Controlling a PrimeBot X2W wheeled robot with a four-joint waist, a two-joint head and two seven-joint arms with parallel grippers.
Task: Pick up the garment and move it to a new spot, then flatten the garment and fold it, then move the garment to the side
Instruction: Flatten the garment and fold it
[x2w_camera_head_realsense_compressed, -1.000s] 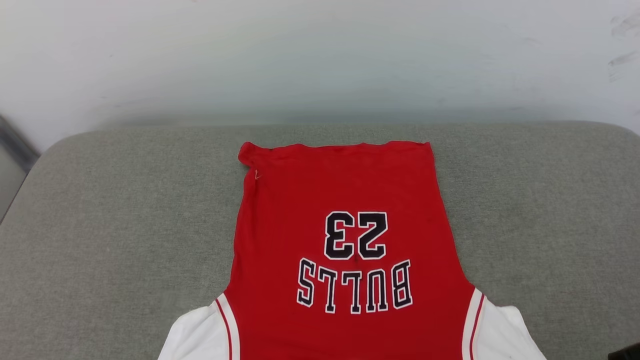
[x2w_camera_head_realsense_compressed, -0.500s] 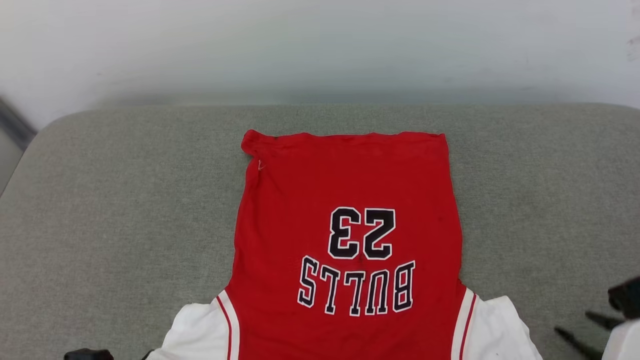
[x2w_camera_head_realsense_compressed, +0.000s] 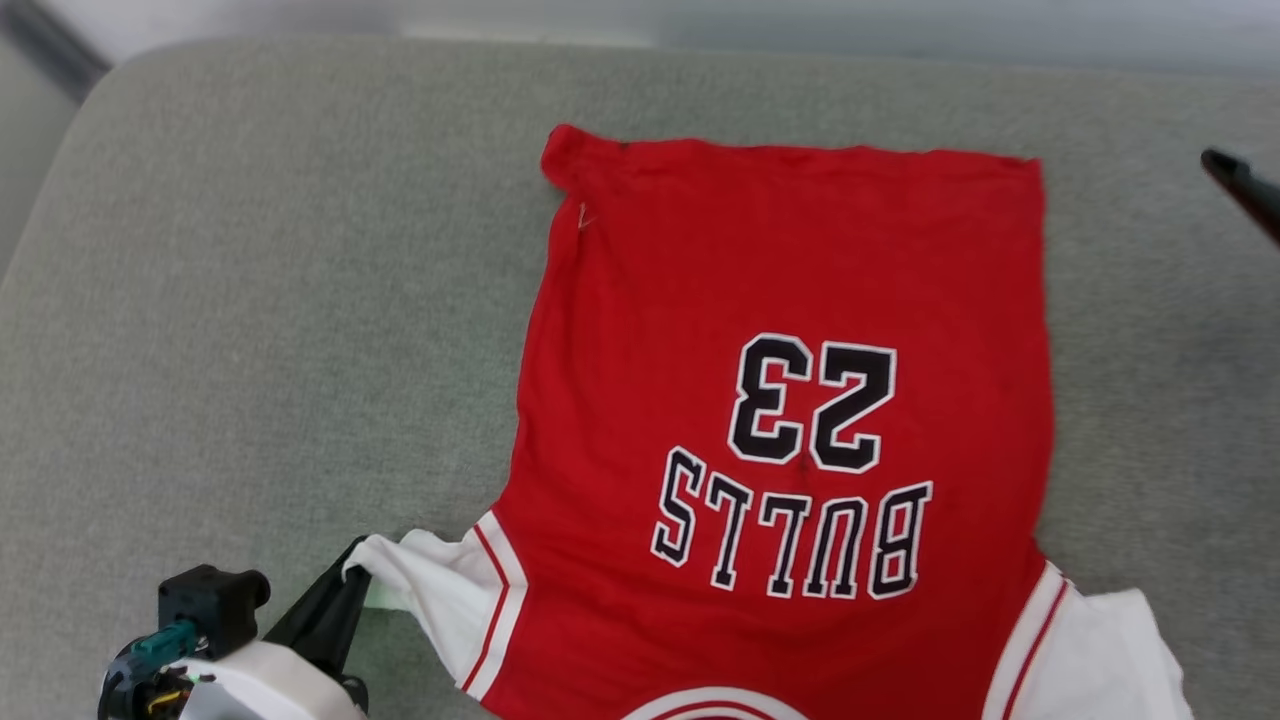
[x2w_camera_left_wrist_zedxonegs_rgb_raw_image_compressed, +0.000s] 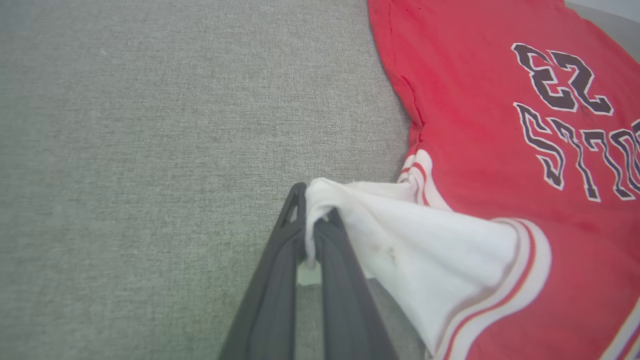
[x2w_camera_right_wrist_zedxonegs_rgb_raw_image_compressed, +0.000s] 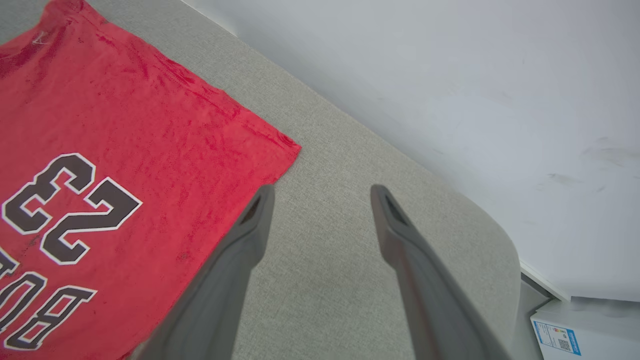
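**Garment on the cushion**

The garment (x2w_camera_head_realsense_compressed: 790, 300) lies spread on the cushion (x2w_camera_head_realsense_compressed: 250, 300), hem toward the wall (x2w_camera_right_wrist_zedxonegs_rgb_raw_image_compressed: 450, 75); the left claw (x2w_camera_left_wrist_zedxonegs_rgb_raw_image_compressed: 307, 210) pinches its left sleeve (x2w_camera_head_realsense_compressed: 440, 590) at the near-left corner; the right claw (x2w_camera_right_wrist_zedxonegs_rgb_raw_image_compressed: 320, 195) hovers beside the far-right hem corner.

A grey woven-fabric tabletop (x2w_camera_head_realsense_compressed: 250, 300) with rounded far corners spread across the scene; behind its far edge rose a plain white wall (x2w_camera_right_wrist_zedxonegs_rgb_raw_image_compressed: 450, 75), faintly scuffed; the light was soft and even; past the far right corner, lower down, sat a white box (x2w_camera_right_wrist_zedxonegs_rgb_raw_image_compressed: 580, 330) with a blue label.
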